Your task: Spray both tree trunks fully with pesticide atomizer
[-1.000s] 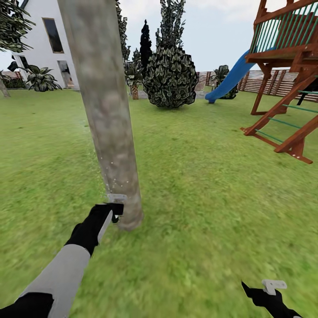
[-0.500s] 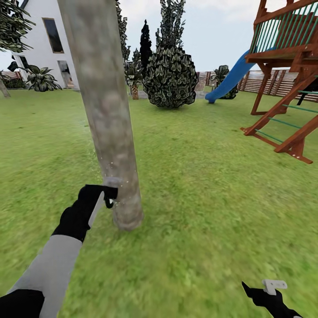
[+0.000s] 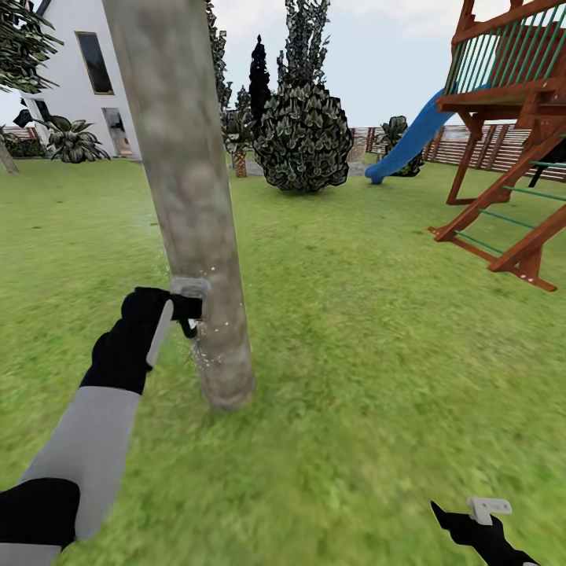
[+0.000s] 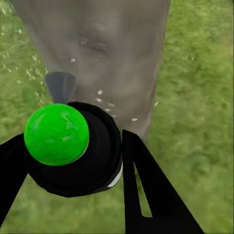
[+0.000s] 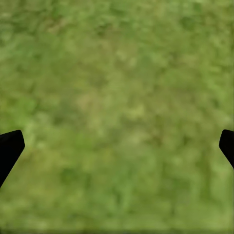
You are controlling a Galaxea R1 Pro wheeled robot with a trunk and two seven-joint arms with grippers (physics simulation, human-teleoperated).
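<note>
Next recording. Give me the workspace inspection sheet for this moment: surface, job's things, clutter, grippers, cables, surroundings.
Surface: grass lawn.
Job's things: pesticide atomizer in the left gripper, nozzle aimed at the tree trunk; white droplets speckle the bark.
Clutter: nothing seen.
Grippers: left shut on the atomizer beside the trunk; right gripper open over bare grass.
Cables: nothing seen.
Surroundings: wooden play frame with blue slide, dark bush, white house, slat fence.

Home garden: lawn (image 3: 377, 338), playset (image 3: 511, 118), house (image 3: 75, 71).
</note>
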